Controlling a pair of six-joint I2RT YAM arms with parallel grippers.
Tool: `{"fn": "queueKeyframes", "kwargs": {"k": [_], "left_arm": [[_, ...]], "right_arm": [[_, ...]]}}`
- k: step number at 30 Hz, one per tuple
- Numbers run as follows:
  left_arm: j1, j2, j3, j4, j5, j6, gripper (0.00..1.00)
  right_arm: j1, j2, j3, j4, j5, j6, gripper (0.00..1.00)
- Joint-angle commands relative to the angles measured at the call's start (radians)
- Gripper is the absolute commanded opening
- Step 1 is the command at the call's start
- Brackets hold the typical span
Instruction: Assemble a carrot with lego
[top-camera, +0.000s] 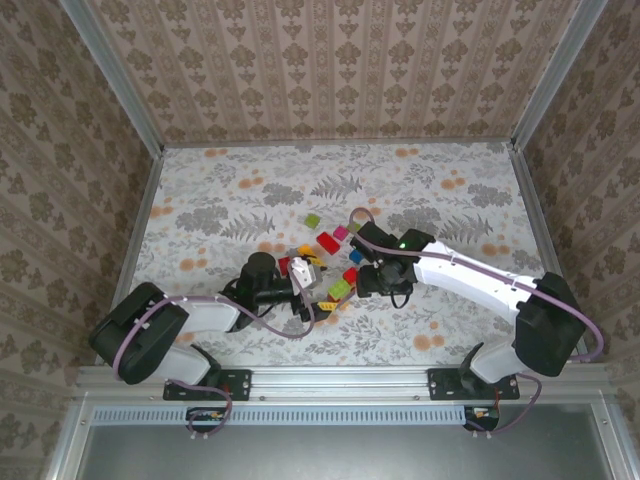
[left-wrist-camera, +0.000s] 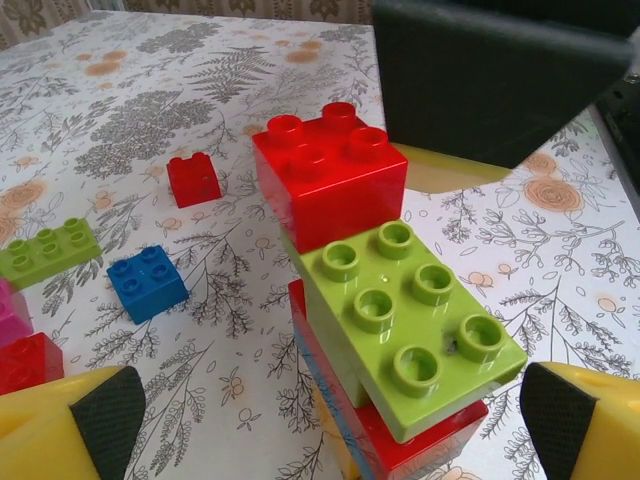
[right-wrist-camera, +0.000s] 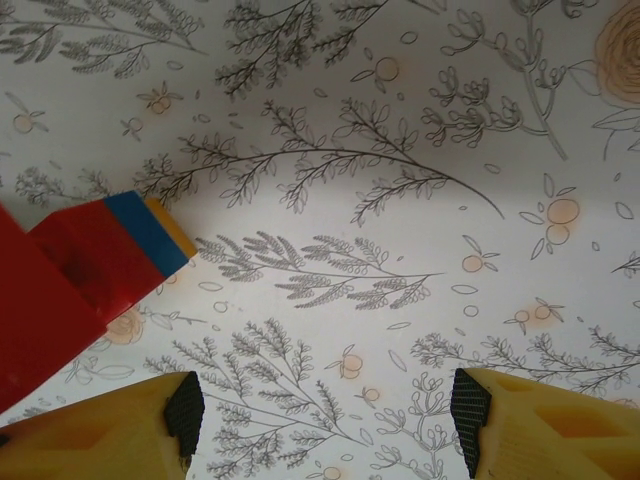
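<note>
1. Straddling the stack, the left gripper (left-wrist-camera: 328, 412) stands wide open. Its pads (left-wrist-camera: 100, 420) sit on either side of the bricks, clear of them and gripping nothing.
2. The stack (left-wrist-camera: 395, 400) rests between those fingers: a light green brick (left-wrist-camera: 410, 320) on red, with blue and orange layers showing below and a red brick (left-wrist-camera: 330, 170) just behind.
3. The right gripper (right-wrist-camera: 328, 412) hangs over bare table (right-wrist-camera: 420, 150) just beside the stack's end, fingers partly apart and empty.
4. Farther out lie loose pieces: a blue brick (left-wrist-camera: 147, 282), a green brick (left-wrist-camera: 45, 250) and a small red brick (left-wrist-camera: 193, 178).
5. Assembly looks to be midway, with a core built and spare pieces waiting.
6. The next move probably calls for the left gripper to close on the stack and steady it. The right gripper would then fetch a loose piece and press it on, studs aligned.
</note>
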Motion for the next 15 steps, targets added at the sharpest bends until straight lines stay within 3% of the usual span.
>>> {"fn": "queueKeyframes", "kwargs": {"k": [1, 15], "left_arm": [[0.003, 0.011, -0.005, 0.025, 0.044, -0.013, 1.00], [0.002, 0.032, 0.008, 0.007, 0.072, -0.003, 1.00]], "right_arm": [[-0.016, 0.021, 0.042, -0.038, 0.043, -0.030, 0.69], [-0.080, 0.102, 0.096, -0.011, 0.036, -0.090, 0.69]]}}
